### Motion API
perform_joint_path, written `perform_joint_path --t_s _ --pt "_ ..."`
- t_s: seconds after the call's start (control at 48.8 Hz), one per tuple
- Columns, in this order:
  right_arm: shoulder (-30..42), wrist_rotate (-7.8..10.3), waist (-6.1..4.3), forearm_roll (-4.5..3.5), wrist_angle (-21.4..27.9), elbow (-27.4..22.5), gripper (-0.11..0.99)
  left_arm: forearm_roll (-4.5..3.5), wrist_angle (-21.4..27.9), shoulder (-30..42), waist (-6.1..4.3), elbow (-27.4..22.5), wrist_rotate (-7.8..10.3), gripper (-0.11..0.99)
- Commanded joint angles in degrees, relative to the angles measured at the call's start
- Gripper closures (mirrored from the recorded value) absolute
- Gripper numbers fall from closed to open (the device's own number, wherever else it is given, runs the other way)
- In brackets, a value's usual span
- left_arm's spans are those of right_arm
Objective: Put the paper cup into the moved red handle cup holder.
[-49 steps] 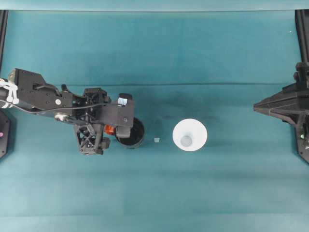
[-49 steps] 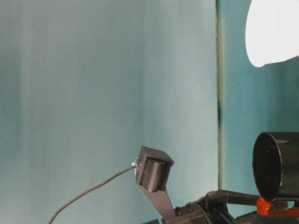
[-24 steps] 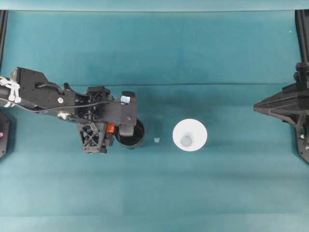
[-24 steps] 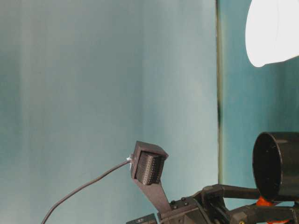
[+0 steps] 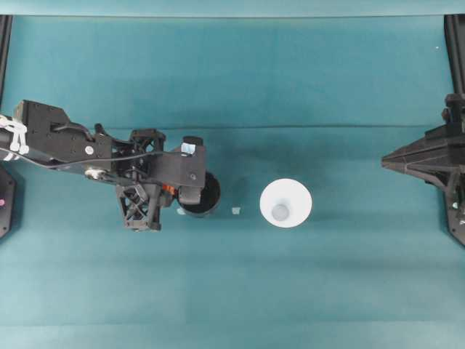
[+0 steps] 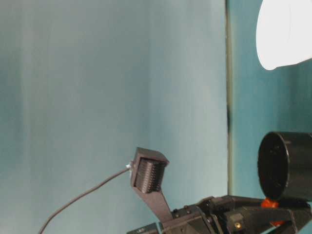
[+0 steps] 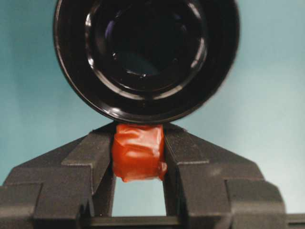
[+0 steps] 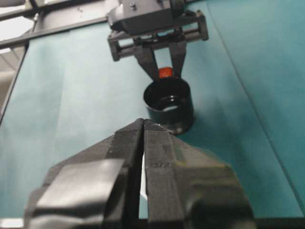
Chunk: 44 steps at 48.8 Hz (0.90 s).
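left pincer: clamped on the red-orange handle of the red handle cup holder, one finger either side, as the left wrist view shows plainly; in the overhead view it sits at the holder's left edge with the arm trailing off toward the left border

red handle cup holder: glossy black, mouth up, left of centre on the desk; in the table-level view its base appears to stand a little clear of the desk surface, though I cannot be sure

small pale scrap: lies on the desk between the holder and the cup, flat and slight, unlikely to hinder anything

paper cup: white, wide rim, just right of centre and apart from the holder, free of both pincers; whether rim or base is uppermost I cannot tell

key relation: the cup lies to the right of the held holder, on nearly the same line across the desk, with open cloth between apart from the scrap; the holder's axis is upright, so the cup must come down into it from above

right pincer: fingers pressed together on nothing, parked at the far right and pointing toward the middle of the desk

nearer arm: by distance the left, but it is occupied with the holder; the right is free and has a clear run to the cup
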Motion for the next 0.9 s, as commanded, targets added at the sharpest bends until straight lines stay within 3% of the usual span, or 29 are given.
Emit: perform_joint_path --t_s 0.0,0.205,0.369,0.553,0.881 --pt "0.3 0.44 -0.09 0.09 -0.3 -0.7 0.97 0.09 -0.2 -1.2 -0.26 -1.1 0.09 0.58" --pt "0.2 0.44 -0.09 0.18 -0.3 -0.7 0.97 0.09 1.7 -1.7 -1.32 -3.8 -0.09 0.58" --pt "0.3 0.44 -0.09 0.18 -0.3 -0.7 0.97 0.09 5.4 -1.5 -2.64 -9.1 -0.44 0.58" --pt "0.3 0.44 -0.09 0.18 -0.3 -0.7 0.97 0.09 6.2 1.0 -3.78 -13.9 -0.62 0.58" --pt "0.3 0.44 -0.09 0.18 -0.3 -0.6 0.97 0.09 7.0 3.7 -3.69 -14.9 -0.62 0.58"
